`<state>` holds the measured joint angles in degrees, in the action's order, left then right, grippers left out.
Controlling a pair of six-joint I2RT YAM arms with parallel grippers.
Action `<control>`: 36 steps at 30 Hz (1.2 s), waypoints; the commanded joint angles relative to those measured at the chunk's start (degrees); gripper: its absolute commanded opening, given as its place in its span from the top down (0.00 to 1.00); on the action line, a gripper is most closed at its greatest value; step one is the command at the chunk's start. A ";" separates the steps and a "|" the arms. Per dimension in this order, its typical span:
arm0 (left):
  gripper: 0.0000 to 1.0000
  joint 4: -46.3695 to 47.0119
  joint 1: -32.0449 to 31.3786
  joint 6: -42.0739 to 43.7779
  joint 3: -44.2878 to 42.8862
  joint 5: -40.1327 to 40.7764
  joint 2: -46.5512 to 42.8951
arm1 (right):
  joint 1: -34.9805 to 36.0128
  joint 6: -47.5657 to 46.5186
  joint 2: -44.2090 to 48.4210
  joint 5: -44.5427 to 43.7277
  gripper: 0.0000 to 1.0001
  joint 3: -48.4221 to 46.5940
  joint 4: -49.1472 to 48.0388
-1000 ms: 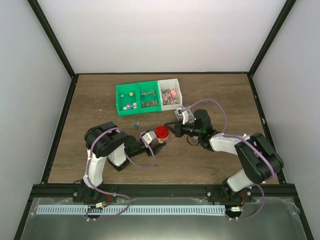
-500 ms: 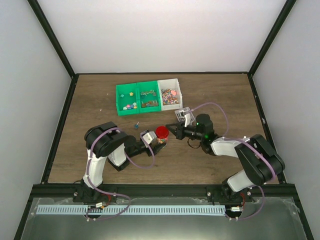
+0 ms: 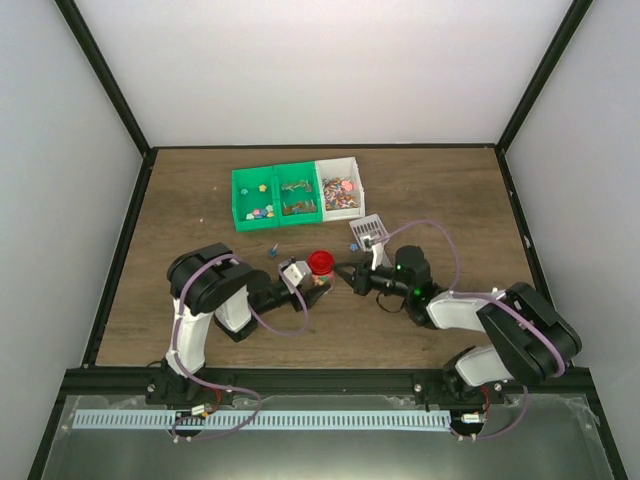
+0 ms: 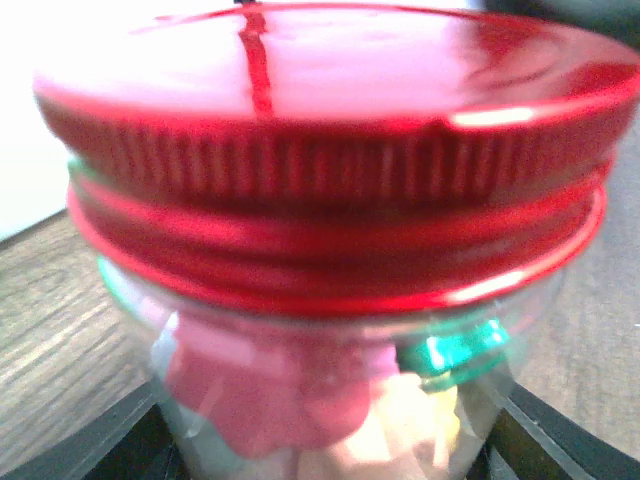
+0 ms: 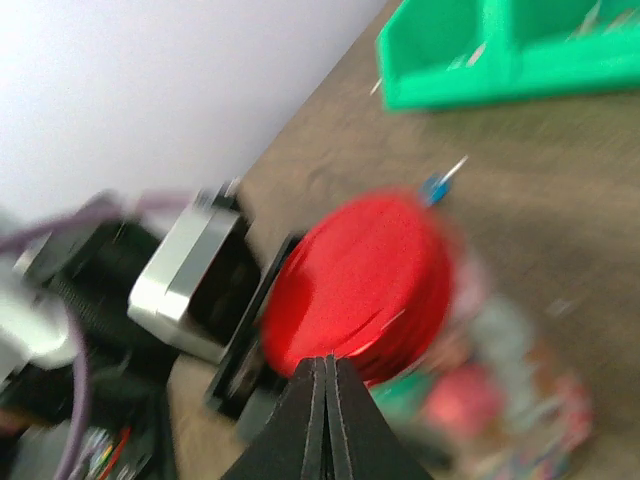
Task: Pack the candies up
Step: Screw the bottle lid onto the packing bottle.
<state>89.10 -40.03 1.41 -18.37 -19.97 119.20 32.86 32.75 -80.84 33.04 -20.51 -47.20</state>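
A small glass jar [image 3: 320, 278] with a round red lid [image 3: 321, 262] stands at the table's middle, and my left gripper [image 3: 311, 284] is shut on its glass body. In the left wrist view the jar [image 4: 330, 400] fills the frame, with pink, green and pale candies [image 4: 270, 390] inside under the lid [image 4: 320, 150]. My right gripper [image 3: 346, 272] is shut and empty, its tip just right of the lid. The right wrist view shows its joined tips [image 5: 327, 365] at the lid's [image 5: 360, 285] near rim. More candies [image 3: 340, 192] lie in a white bin.
Two green bins [image 3: 275, 195] adjoin the white bin [image 3: 352, 163] at the back. A clear scoop [image 3: 368, 232] lies on the wood behind the right wrist. A small blue item [image 3: 274, 250] lies left of the jar. Black frame rails border the table.
My right arm has swung back toward the near edge and uncovered the scoop, while its shut tip has stayed beside the lid. The left arm and the jar have not moved.
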 commanded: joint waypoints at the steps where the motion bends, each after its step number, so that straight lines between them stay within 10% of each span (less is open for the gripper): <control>1: 0.36 12.50 0.47 -0.97 3.25 2.63 7.60 | 5.55 1.43 1.81 8.02 0.99 3.96 3.46; 11: 0.36 12.50 0.46 -0.40 3.35 2.19 8.20 | 1.50 1.66 11.29 1.41 0.98 3.41 9.99; 17: 0.36 12.50 0.50 -0.53 3.39 2.19 8.18 | -3.27 1.01 7.86 0.31 0.71 -2.31 11.03; 36: 0.08 12.50 0.53 -1.14 2.31 2.60 5.30 | -4.34 -2.50 2.42 1.70 0.71 -10.17 14.43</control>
<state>89.01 -39.99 4.47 -17.85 -17.17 122.50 29.21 31.48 -78.50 34.04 -28.53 -33.19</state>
